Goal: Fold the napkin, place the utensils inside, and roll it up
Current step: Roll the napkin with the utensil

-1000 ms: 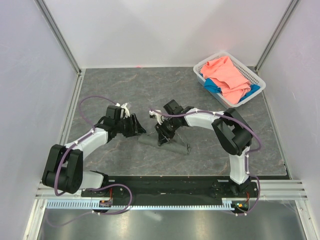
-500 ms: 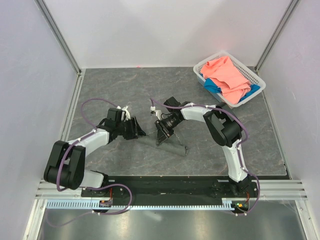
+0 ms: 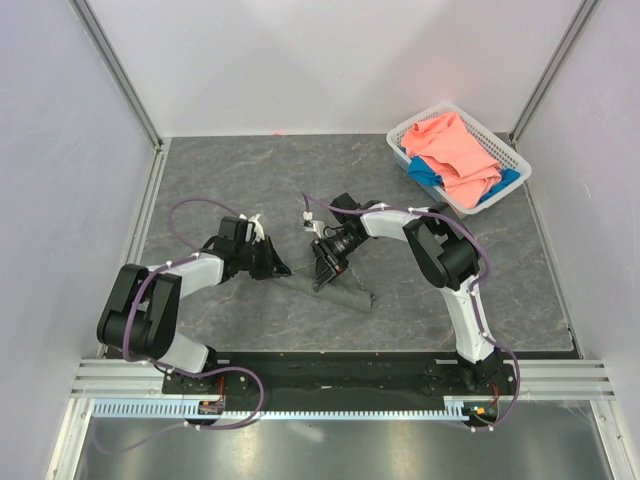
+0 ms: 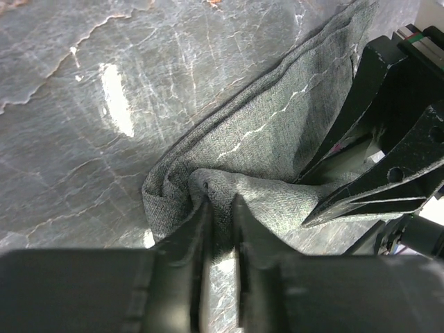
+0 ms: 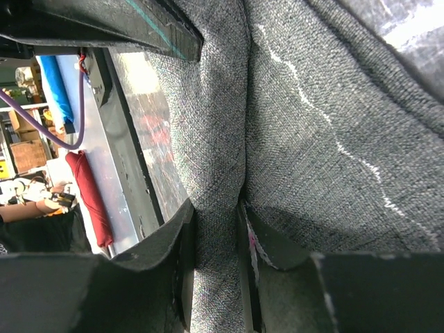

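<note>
My left claw is closed narrow on a fold of the thin dark grey cloth napkin. My right claw pinches the same napkin too. It lies bunched on the grey marbled table, between both claws.

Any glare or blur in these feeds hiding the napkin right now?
Left wrist: a white glare patch on the table sits clear of the napkin, whose weave is sharp; the left gripper's fingers are blurred. Right wrist: napkin crisp, right gripper's fingers dark. Top view: evenly lit, but the napkin barely stands out from the grey table.
</note>
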You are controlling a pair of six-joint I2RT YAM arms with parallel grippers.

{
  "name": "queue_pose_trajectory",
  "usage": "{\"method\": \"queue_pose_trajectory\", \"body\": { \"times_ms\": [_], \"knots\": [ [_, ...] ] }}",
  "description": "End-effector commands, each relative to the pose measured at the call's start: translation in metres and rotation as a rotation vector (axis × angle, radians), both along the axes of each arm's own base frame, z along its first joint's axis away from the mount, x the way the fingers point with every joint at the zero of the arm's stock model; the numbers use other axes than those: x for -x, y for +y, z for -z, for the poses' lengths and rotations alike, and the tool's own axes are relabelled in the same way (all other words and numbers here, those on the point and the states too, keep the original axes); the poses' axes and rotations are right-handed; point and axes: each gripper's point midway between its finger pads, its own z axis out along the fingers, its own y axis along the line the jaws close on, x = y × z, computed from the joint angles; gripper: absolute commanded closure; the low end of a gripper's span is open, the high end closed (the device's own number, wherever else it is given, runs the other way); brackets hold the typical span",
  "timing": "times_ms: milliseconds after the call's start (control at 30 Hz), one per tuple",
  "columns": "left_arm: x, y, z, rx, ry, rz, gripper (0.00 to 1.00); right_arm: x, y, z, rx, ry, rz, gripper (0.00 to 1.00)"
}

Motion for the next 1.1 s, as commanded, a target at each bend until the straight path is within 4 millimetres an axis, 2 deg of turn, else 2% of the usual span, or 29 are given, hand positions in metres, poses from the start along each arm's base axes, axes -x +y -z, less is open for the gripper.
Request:
{"method": "queue_pose_trajectory", "body": {
  "times_ms": [0,100,233,267,400,433,467,533,567,600,633,667,733,800,933,1067],
  "knots": [
    [0.000,-0.003,0.005,-0.003,0.003,0.037,0.89,-0.008,-0.005,0.013,0.081,-0.060,0.010,0.60],
    [0.000,-0.004,0.005,0.000,0.007,0.035,0.97,-0.020,-0.006,0.000,0.107,-0.133,0.042,0.50],
    [-0.001,-0.003,0.007,-0.002,0.020,0.029,0.98,-0.033,-0.007,-0.023,0.117,-0.238,0.072,0.38],
    [0.000,-0.004,0.008,-0.004,0.031,0.032,0.98,-0.038,-0.008,-0.034,0.114,-0.291,0.079,0.37],
    [0.000,-0.004,0.011,-0.011,0.064,0.033,0.98,-0.041,-0.008,-0.056,0.118,-0.487,0.075,0.29],
    [0.000,-0.004,0.012,-0.014,0.071,0.032,0.98,-0.042,-0.007,-0.071,0.103,-0.557,0.082,0.28],
    [0.001,-0.003,0.012,-0.019,0.084,0.029,0.98,-0.046,-0.013,-0.065,0.143,-0.635,0.083,0.27],
    [0.001,-0.003,0.014,-0.022,0.105,0.024,0.98,-0.036,-0.007,-0.079,0.142,-0.744,0.060,0.23],
    [0.000,-0.003,0.013,-0.022,0.105,0.022,0.98,-0.042,-0.015,-0.072,0.206,-0.829,0.072,0.23],
    [0.002,-0.003,0.015,-0.026,0.122,0.023,0.98,-0.032,-0.009,-0.073,0.210,-0.874,0.045,0.21],
    [0.002,-0.003,0.016,-0.026,0.129,0.022,0.98,-0.032,-0.011,-0.078,0.226,-0.927,0.054,0.21],
    [0.001,-0.003,0.016,-0.024,0.132,0.021,0.98,-0.029,-0.013,-0.072,0.244,-0.965,0.053,0.20],
    [0.002,-0.004,0.017,-0.022,0.145,0.028,0.98,-0.027,-0.015,-0.076,0.277,-1.057,0.070,0.20],
    [0.003,-0.005,0.018,-0.018,0.153,0.033,0.98,-0.025,-0.019,-0.070,0.306,-1.118,0.082,0.19],
    [0.003,-0.006,0.019,-0.014,0.159,0.038,0.98,-0.017,-0.019,-0.067,0.303,-1.184,0.075,0.21],
    [0.003,-0.007,0.019,-0.013,0.161,0.041,0.98,-0.009,-0.016,-0.054,0.296,-1.171,0.030,0.27]
  ]
}}
